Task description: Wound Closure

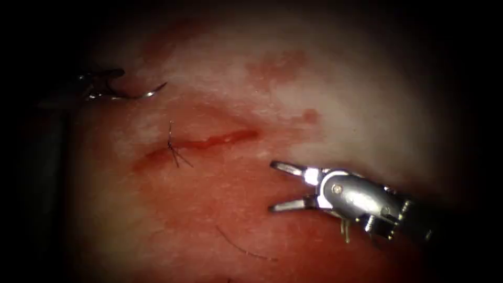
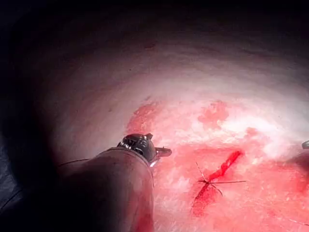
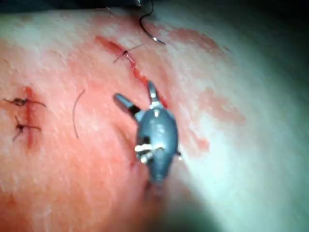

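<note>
Nearest us, the right tool [image 1: 277,187] hovers over the tissue [image 1: 367,105] with its jaws spread wide, holding nothing. A loose cut end of thread [image 1: 243,250] lies just below those jaws. Beyond their tips runs the cut [image 1: 209,142], with one knotted stitch [image 1: 173,149] across it. Farthest, the left tool [image 1: 102,84] has its jaws open at the needle [image 1: 141,94] near its blunt end, the point free above the tissue.

Pink and red tissue [image 1: 367,115]

The cut [image 1: 209,142] is a bright red line with dark thread [image 1: 173,149] across it; the right tool [image 1: 285,187] beside it is shiny silver.
</note>
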Controlling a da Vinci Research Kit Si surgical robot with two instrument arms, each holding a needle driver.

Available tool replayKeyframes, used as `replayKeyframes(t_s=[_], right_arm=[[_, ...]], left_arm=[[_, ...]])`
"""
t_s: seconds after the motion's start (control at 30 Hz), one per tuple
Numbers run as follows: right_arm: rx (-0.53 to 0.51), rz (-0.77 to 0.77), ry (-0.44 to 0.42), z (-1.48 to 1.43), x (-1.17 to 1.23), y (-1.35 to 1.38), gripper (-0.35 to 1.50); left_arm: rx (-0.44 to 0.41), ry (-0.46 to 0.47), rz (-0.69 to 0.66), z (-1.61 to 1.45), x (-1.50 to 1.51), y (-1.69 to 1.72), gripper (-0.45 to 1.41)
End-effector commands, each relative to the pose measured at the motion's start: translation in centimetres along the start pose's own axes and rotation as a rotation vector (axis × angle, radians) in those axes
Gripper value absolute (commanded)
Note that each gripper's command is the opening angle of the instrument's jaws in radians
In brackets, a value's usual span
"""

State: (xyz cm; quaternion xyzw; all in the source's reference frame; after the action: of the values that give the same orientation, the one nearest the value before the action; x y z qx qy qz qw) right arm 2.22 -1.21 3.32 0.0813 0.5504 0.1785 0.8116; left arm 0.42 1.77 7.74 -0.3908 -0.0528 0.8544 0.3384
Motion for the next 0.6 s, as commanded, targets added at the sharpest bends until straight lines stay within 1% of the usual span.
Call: replayKeyframes(t_s=[0.03, 0.1, 0.17, 0.23, 0.37, 0.47, 0.53, 0.6], right_arm=[[0.01, 0.009, -0.012, 0.14, 0.02, -0.03, 1.26], [0.014, 0.025, -0.028, 0.16, 0.04, -0.06, 1.28], [0.018, 0.041, -0.041, 0.19, 0.05, -0.09, 1.33], [0.025, 0.04, -0.056, 0.2, 0.06, -0.1, 1.33], [0.026, 0.041, -0.063, 0.21, 0.06, -0.08, 1.33], [0.025, 0.041, -0.063, 0.22, 0.05, -0.07, 1.35], [0.025, 0.041, -0.064, 0.22, 0.04, -0.06, 1.35], [0.024, 0.041, -0.064, 0.22, 0.04, -0.05, 1.36]], left_arm=[[-0.001, -0.007, 0.003, 0.13, -0.02, -0.06, 0.31], [0.008, -0.039, 0.0, 0.24, -0.07, -0.15, 0.32], [0.015, -0.076, -0.01, 0.34, -0.13, -0.22, 0.39], [0.008, -0.105, -0.049, 0.42, -0.21, -0.25, 0.49], [-0.007, -0.179, -0.113, 0.58, -0.37, -0.31, 0.51], [-0.026, -0.194, -0.137, 0.68, -0.48, -0.33, 0.54], [-0.067, -0.194, -0.17, 0.76, -0.57, -0.33, 0.56], [-0.076, -0.19, -0.175, 0.79, -0.6, -0.32, 0.56]])
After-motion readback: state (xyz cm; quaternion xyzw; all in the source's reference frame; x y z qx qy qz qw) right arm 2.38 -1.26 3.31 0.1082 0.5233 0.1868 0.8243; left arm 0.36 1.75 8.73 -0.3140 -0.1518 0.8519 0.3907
